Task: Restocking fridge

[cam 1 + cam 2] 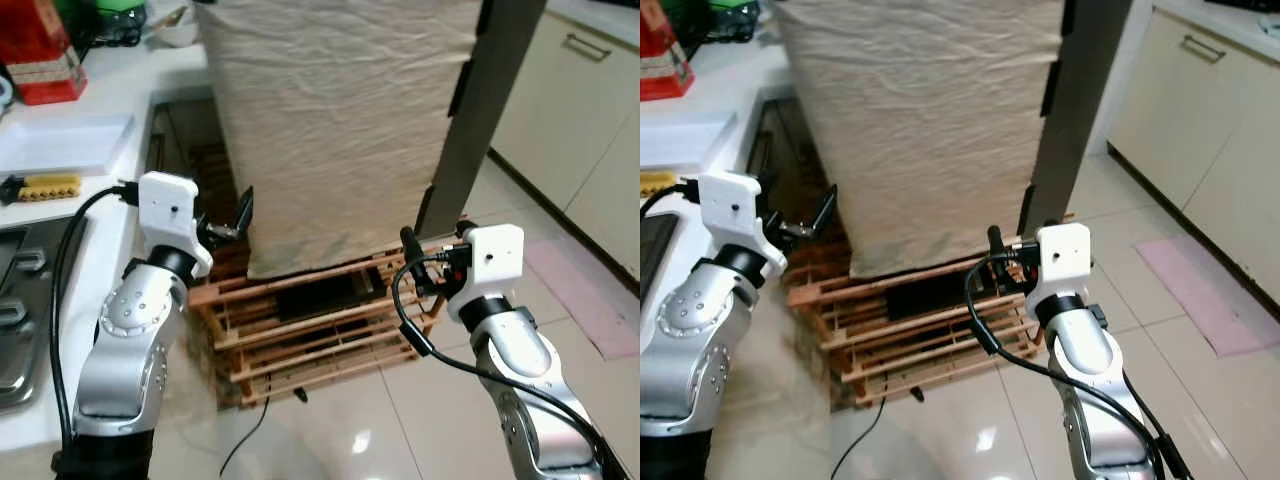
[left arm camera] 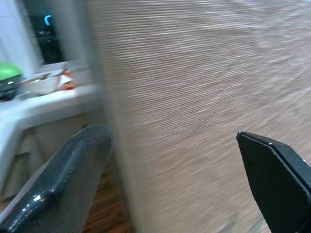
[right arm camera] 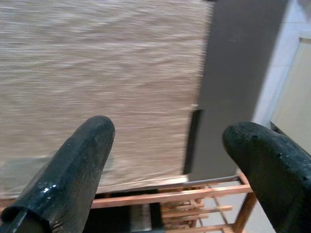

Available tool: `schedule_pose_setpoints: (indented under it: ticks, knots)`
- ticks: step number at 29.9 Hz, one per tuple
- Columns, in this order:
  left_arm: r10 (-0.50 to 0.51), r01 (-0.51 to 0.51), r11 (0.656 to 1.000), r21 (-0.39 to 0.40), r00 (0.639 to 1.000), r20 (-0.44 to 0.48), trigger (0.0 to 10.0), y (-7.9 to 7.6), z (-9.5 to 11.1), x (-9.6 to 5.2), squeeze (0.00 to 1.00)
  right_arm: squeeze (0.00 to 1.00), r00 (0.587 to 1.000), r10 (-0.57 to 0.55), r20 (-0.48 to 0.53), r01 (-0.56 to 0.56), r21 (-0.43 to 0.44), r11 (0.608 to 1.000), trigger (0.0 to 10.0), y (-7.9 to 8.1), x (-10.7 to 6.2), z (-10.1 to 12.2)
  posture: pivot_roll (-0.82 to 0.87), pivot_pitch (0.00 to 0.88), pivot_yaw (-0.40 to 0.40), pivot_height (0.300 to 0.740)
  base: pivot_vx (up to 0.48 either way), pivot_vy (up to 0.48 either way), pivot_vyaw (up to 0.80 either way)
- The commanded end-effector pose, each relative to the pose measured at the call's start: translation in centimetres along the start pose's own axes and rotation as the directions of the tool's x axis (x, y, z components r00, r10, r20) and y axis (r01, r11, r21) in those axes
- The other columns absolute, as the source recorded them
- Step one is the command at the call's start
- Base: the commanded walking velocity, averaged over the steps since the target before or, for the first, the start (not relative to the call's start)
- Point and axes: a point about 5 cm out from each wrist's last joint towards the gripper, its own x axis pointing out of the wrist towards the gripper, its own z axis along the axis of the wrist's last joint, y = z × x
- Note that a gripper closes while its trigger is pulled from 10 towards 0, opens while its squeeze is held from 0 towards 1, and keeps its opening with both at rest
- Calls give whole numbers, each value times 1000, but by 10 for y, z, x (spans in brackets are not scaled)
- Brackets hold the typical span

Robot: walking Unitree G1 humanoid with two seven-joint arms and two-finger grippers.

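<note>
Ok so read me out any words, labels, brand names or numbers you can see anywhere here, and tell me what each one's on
No text can be read.
Red carton on the white counter: pale markings, too blurred to read.
Cloth-covered fridge, wooden pallet, cabinets: no lettering visible.
Blue glow on a dark appliance: a shape, not readable.

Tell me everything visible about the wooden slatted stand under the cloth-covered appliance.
The orange-brown wooden slatted stand looks like stacked pallets of thin horizontal slats with gaps between. It sits on the glossy tiled floor and carries the tall appliance draped in beige wrinkled cloth. A dark flat object lies among the slats. A black cable trails from its front edge.
</note>
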Motion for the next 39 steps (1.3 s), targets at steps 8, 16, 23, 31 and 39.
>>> schedule_pose_setpoints:
  ticks: [8,16,23,31,39]
  knots:
    - [36,-36,999,-19,999,37,10000,5,5,-4,0,0,1000,-14,14,14,6,1000,10000,-3,-5,2,98,2,50,740,137,0,0]
    - [-79,98,988,-120,985,154,10000,3,10,-34,0,0,1000,6,6,-6,15,1000,10000,-2,-9,-2,99,4,48,740,0,0,0]
    - [-64,81,988,-133,989,131,10000,12,6,-33,0,0,999,33,30,-34,19,999,10000,0,-8,-1,107,0,41,740,0,0,0]
    - [-78,97,987,-129,987,143,10000,16,6,-31,0,0,998,39,51,-40,21,999,10000,-1,-10,1,105,0,41,740,0,0,0]
    - [-94,102,992,-73,990,107,10000,12,4,-23,0,0,998,34,49,-35,16,999,10000,-2,-10,-1,103,0,43,740,0,0,0]
